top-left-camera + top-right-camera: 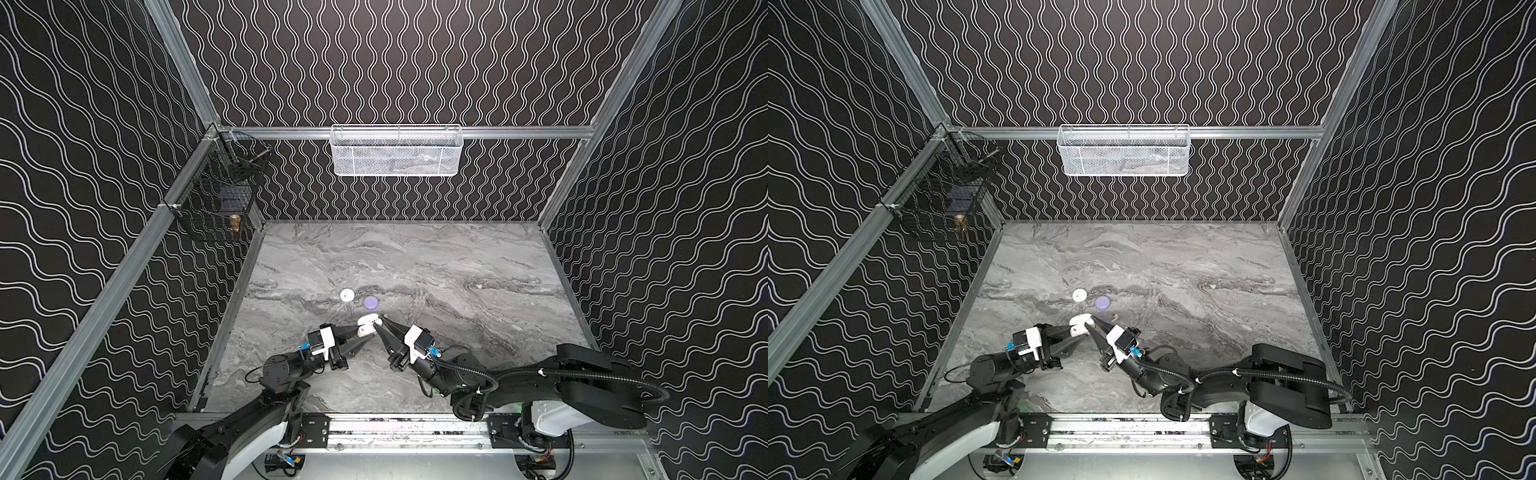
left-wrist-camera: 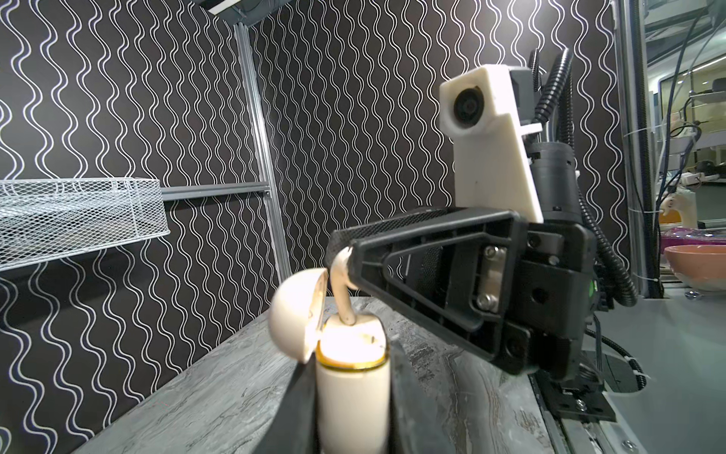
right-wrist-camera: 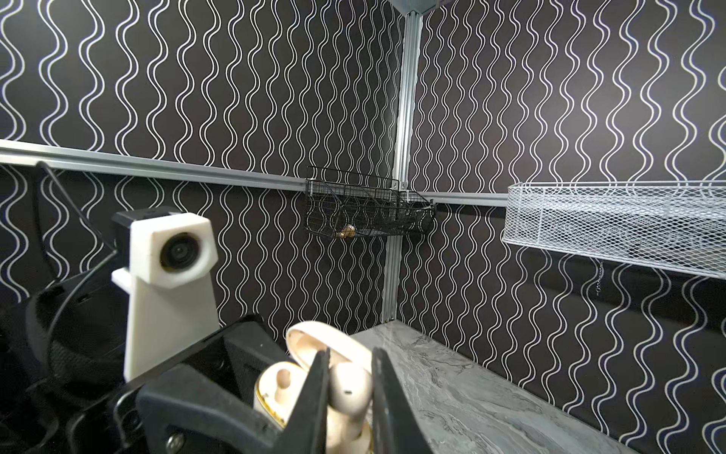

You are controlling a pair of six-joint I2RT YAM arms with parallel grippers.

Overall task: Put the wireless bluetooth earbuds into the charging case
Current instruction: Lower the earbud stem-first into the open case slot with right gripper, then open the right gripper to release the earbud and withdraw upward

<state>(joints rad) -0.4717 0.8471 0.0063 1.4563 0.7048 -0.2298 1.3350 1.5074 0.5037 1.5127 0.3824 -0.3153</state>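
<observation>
The earbud (image 3: 347,387): between right fingers (image 3: 389,401) (stem touching case (image 2: 349,389)).

Lab enclosure: aluminium frame (image 1: 519,133), patterned walls (image 1: 415,62).

Your grey marble-patterned bench (image 1: 415,257) carries a round white case (image 1: 346,295) and, just beside it, a round lilac case (image 1: 370,302); a tiny white piece (image 1: 478,286) lies well apart.
</observation>
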